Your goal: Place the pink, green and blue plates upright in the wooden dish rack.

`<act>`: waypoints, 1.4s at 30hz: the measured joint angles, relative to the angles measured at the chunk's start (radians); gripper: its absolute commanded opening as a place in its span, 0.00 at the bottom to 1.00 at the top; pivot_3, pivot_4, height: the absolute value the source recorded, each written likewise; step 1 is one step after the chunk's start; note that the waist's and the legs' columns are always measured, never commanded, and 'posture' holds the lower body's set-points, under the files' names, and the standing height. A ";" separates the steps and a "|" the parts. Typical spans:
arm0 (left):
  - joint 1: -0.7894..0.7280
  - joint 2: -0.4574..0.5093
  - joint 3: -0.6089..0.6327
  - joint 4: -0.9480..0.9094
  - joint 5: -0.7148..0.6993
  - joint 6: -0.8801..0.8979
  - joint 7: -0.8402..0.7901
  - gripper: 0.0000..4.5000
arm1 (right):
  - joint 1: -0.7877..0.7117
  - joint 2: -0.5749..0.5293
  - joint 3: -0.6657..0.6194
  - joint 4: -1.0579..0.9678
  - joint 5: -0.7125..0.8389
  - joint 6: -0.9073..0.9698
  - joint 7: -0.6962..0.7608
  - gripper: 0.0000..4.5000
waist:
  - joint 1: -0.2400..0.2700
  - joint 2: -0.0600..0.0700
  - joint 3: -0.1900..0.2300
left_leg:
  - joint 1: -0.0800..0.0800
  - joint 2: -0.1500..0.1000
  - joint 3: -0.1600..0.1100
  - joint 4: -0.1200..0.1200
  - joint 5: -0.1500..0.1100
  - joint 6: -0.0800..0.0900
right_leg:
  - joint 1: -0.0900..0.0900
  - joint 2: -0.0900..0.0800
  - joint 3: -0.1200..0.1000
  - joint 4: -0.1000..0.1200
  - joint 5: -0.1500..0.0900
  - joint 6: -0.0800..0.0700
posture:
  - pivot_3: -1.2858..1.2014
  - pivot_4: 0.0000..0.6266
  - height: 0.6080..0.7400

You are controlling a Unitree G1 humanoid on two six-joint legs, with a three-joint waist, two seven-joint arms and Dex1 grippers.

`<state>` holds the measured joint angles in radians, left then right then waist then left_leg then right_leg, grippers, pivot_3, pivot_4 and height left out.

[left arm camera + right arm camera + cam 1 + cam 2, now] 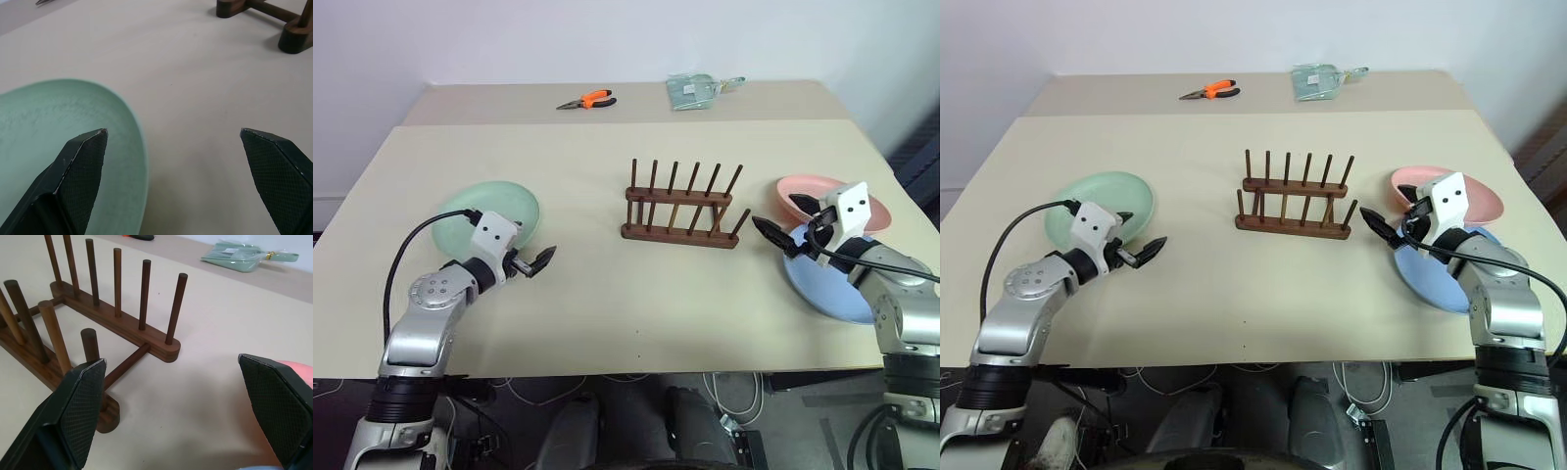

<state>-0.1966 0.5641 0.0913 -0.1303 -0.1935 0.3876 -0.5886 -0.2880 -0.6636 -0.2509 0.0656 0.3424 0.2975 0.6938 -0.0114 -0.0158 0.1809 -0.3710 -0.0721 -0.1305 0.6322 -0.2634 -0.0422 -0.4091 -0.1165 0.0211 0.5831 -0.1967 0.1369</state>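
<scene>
A beige table [607,294] seen from above, with a robot arm reaching in from each near corner.

On the left, the left arm bends at the elbow and angles inward, a black cable looping over it. The left gripper [536,262] hangs just past the green plate [494,208], its fingers spread wide and holding nothing. That plate lies flat on the table's left side, well apart from the rack. The left wrist view shows one finger [83,166] over the plate's rim and the other over bare tabletop, with a corner of the rack's base far ahead.

In the middle stands the rack [683,206], dark wood, two rails of upright pegs, empty of plates. Bare table lies open all around it, widest between it and the near edge.

Behind it, on a second table pushed against the first, lie orange-handled pliers [588,100] and a pale green packet [693,90].

On the right, the right arm rises from the near corner and points inward toward the rack. The right gripper [783,223] is also spread wide and empty, near the rack's right end but not touching it. The right wrist view looks along the pegs from that end and catches a sliver of pink beside one finger [276,404].

The pink plate [808,191] lies flat just behind the gripper. The blue plate [822,289] lies flat nearer the robot, under the forearm, close to the table's right edge; whether the two plates touch is hidden.
</scene>
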 measured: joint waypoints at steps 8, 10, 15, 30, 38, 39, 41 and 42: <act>-0.017 -0.013 -0.018 -0.026 -0.015 0.019 -0.011 0.99 | 0.004 0.017 0.018 -0.004 -0.020 -0.012 -0.020 0.98 | 0.001 0.000 0.000 | 0.000 0.000 0.000 0.000 0.000 0.000 | 0.000 0.000 0.000 0.000 0.000 0.000 | 0.52 0.24 1.00; -0.048 -0.016 -0.040 -0.019 -0.027 0.020 -0.043 0.99 | 0.017 0.015 0.027 -0.013 -0.024 -0.007 -0.016 0.98 | 0.002 0.000 0.000 | 0.000 0.000 0.000 0.000 0.000 0.000 | 0.000 0.000 0.000 0.000 0.000 0.000 | 0.52 0.24 1.00; -0.144 -0.013 -0.106 0.061 -0.042 0.014 -0.163 0.99 | 0.094 0.010 0.029 -0.084 -0.033 0.001 -0.026 0.98 | 0.000 0.000 0.000 | 0.000 0.000 0.000 0.000 0.000 0.000 | 0.000 0.000 0.000 0.000 0.000 0.000 | 0.52 0.24 1.00; -0.454 -0.105 -0.268 0.672 0.082 -0.316 -0.383 0.99 | 0.293 0.009 -0.007 -0.348 -0.046 0.068 -0.114 0.98 | -0.001 0.000 0.000 | 0.000 0.000 0.000 0.000 0.000 0.000 | 0.000 0.000 -0.001 0.000 0.000 0.000 | 0.52 0.24 1.00; -0.646 -0.257 -0.315 0.971 0.151 -0.421 -0.451 0.99 | 0.296 0.025 0.039 -0.433 -0.045 0.106 -0.132 0.98 | 0.027 -0.002 0.000 | -0.002 -0.001 -0.001 0.004 0.000 0.001 | 0.001 0.000 -0.002 -0.001 0.000 0.001 | 0.52 0.24 1.00; -0.670 -0.279 -0.314 1.010 0.160 -0.431 -0.447 0.94 | 0.303 0.031 0.048 -0.453 -0.044 0.110 -0.133 0.99 | 0.025 -0.002 0.000 | -0.002 -0.001 -0.001 0.004 -0.001 0.001 | 0.001 0.000 -0.001 -0.001 0.000 0.001 | 0.52 0.24 1.00; -0.712 -0.321 -0.313 1.087 0.168 -0.456 -0.430 0.82 | 0.335 0.044 0.069 -0.493 -0.044 0.119 -0.137 1.00 | 0.024 -0.002 -0.001 | -0.002 -0.001 -0.001 0.004 -0.001 0.001 | 0.001 0.000 -0.002 -0.001 0.000 0.002 | 0.52 0.24 1.00; -0.728 -0.333 -0.312 1.118 0.175 -0.469 -0.423 0.70 | 0.353 0.053 0.084 -0.514 -0.045 0.126 -0.139 1.00 | 0.024 -0.002 0.000 | -0.002 -0.001 -0.001 0.004 -0.001 0.001 | 0.001 0.000 -0.002 -0.001 -0.001 0.002 | 0.52 0.24 1.00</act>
<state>-0.9242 0.2307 -0.2207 0.9872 -0.0187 -0.0817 -1.0118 0.0651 -0.6110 -0.1672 -0.4487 0.2977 0.4238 0.5549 0.0122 -0.0178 0.1804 -0.3729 -0.0734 -0.1316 0.6357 -0.2642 -0.0407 -0.4080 -0.1169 0.0194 0.5825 -0.1972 0.1386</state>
